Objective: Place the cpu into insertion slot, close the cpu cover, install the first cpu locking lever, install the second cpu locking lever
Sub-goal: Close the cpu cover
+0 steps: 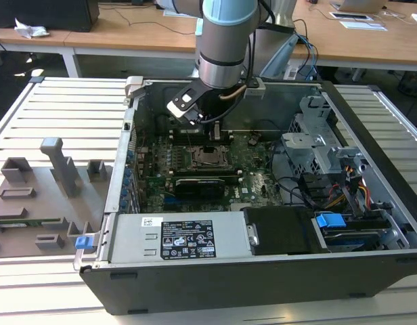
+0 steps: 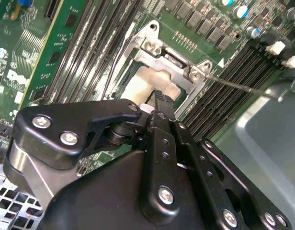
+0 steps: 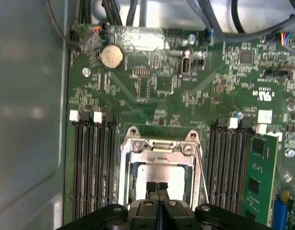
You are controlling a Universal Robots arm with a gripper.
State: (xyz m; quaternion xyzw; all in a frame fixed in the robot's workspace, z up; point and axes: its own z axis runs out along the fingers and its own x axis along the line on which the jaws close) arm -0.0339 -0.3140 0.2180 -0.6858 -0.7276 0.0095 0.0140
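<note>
The cpu (image 3: 162, 173) is seated in the insertion slot (image 3: 132, 184) under the lowered cpu cover (image 3: 157, 149), with the empty gripper (image 3: 156, 188) held pinched shut above. The loose locking lever (image 3: 202, 172) is judged to need hooking down.

This is looking like a robotics lab set up inside an office-like room. A silver-grey cylindrical robot arm with a pale blue joint cap (image 1: 225, 34) is hanging over an opened black metal desktop computer case (image 1: 262, 281), which is lying on a pale slatted metal workbench (image 1: 66, 108). Its green circuit board (image 3: 157, 81) is lying exposed in the first wrist view. Grey plastic holding fixtures (image 1: 59, 166) are standing on a brownish flat board (image 1: 93, 203) beside the case. Behind, long light wooden desks (image 1: 391, 44) are carrying white papers (image 1: 361, 25) and trailing dark cables (image 1: 304, 44).
</note>
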